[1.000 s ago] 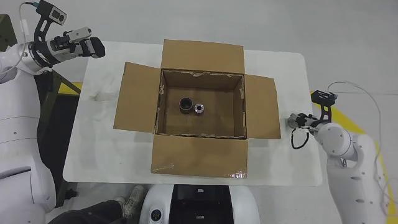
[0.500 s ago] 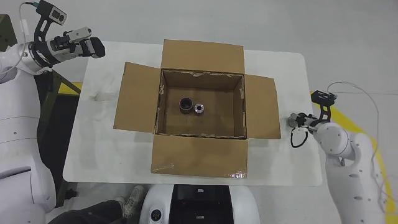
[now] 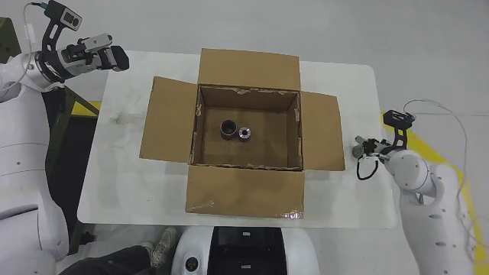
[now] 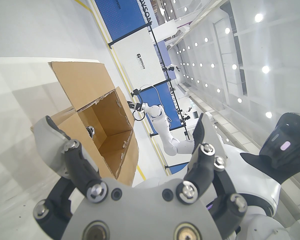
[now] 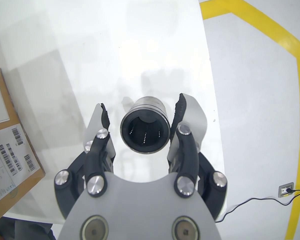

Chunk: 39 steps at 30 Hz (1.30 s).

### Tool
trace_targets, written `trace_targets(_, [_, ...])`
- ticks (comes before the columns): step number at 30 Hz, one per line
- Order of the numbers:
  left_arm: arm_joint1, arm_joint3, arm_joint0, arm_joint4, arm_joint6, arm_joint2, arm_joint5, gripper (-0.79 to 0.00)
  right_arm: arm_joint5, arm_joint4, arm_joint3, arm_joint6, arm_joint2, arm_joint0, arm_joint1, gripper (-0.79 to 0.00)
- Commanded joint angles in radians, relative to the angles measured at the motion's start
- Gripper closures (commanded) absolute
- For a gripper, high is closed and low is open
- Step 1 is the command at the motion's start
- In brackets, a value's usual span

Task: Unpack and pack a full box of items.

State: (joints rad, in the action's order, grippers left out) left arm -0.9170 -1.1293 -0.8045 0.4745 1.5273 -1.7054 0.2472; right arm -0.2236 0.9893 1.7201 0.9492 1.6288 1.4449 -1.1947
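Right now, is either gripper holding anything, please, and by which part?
Nothing is held: the right gripper is open astride a linear bearing; the left gripper is open, empty.

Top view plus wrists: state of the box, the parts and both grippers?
box: open, all four flaps folded out.
dark ring, silver part: side by side on the box floor.
left gripper: open, empty.
right gripper: open.
metal cylinder: on end on the table, between the right gripper fingers, not clamped.
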Motion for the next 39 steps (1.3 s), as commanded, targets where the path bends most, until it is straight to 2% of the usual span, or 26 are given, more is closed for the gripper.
trace_targets(1, [0.0,0.0,0.0,0.0,0.0,0.0,0.0,-0.785,-0.007,0.009,0.021,-0.003,0.011,0.007,0.002,-0.588])
trace_targets(14, [0.0,0.0,0.0,0.0,0.0,0.0,0.0,-0.785,0.0,0.032,0.224,0.025,0.022,-0.019,0.009,-0.659])
trace_targets(28, [0.0,0.0,0.0,0.0,0.0,0.0,0.0,-0.785,0.05,-0.042,0.322,0.065,-0.112,-0.135,0.004,-0.717])
trace_targets(35, [0.0,0.0,0.0,0.0,0.0,0.0,0.0,-0.785,0.076,-0.079,0.337,0.085,-0.174,-0.18,0.002,-0.785])
trace_targets(39, [0.0,0.0,0.0,0.0,0.0,0.0,0.0,-0.785,0.085,-0.101,0.341,0.091,-0.212,-0.204,-0.001,-0.785])
